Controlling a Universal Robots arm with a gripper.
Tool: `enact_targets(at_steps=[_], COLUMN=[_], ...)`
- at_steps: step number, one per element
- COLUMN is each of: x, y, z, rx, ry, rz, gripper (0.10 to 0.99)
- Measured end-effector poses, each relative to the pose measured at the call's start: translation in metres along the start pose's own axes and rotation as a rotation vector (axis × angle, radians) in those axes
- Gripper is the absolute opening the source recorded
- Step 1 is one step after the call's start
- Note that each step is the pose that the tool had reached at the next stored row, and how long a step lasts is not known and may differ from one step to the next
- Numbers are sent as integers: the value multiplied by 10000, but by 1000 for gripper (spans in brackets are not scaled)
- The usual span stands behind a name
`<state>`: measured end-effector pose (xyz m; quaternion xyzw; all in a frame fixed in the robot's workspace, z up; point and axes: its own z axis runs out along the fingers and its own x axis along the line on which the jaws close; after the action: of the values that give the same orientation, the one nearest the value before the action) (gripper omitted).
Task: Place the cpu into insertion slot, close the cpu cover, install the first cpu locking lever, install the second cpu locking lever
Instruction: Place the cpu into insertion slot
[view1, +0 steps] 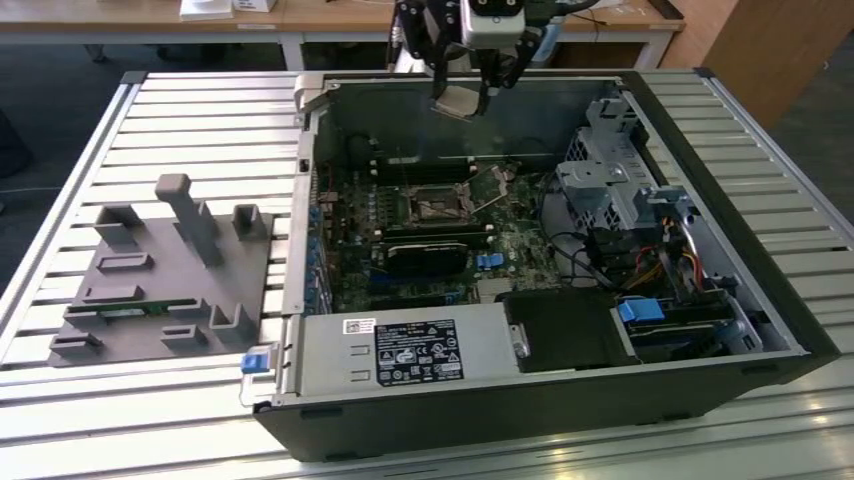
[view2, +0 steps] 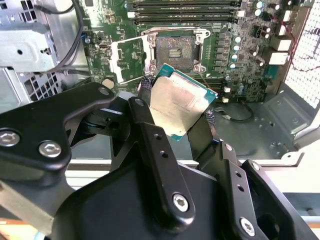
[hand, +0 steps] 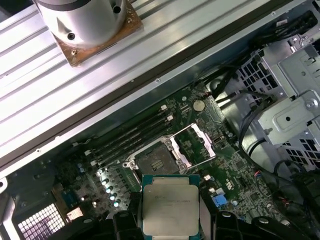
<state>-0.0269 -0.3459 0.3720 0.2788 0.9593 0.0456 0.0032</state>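
My gripper (view1: 462, 92) hangs above the far wall of the open computer case (view1: 694, 250), shut on the cpu (view1: 457, 102). In both wrist views the cpu (view2: 180, 112) (hand: 170, 202) is a silvery square chip pinched at two opposite edges between the black fingers (view2: 145, 115). The insertion slot (view1: 434, 208) (view2: 175, 49) (hand: 155, 161) lies on the green motherboard below and apart from the chip, its dark centre bare. The cpu cover (view2: 129, 56) (hand: 194, 145) stands swung open beside the slot.
Long memory slots (hand: 135, 132) run beside the socket. A black rectangular module (view1: 430, 255) sits nearer the case front, with the power supply (view1: 400, 350) in front of it. A drive cage (view1: 607, 180) and cables (view1: 587, 260) crowd the exterior view's right. A grey fixture block (view1: 160, 280) stands outside the case.
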Motion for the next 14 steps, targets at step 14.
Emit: enact_targets(at_steps=[14], x=[2], y=[-1], z=[1], rx=[-21], ry=[-99], rz=[1104], gripper=[541])
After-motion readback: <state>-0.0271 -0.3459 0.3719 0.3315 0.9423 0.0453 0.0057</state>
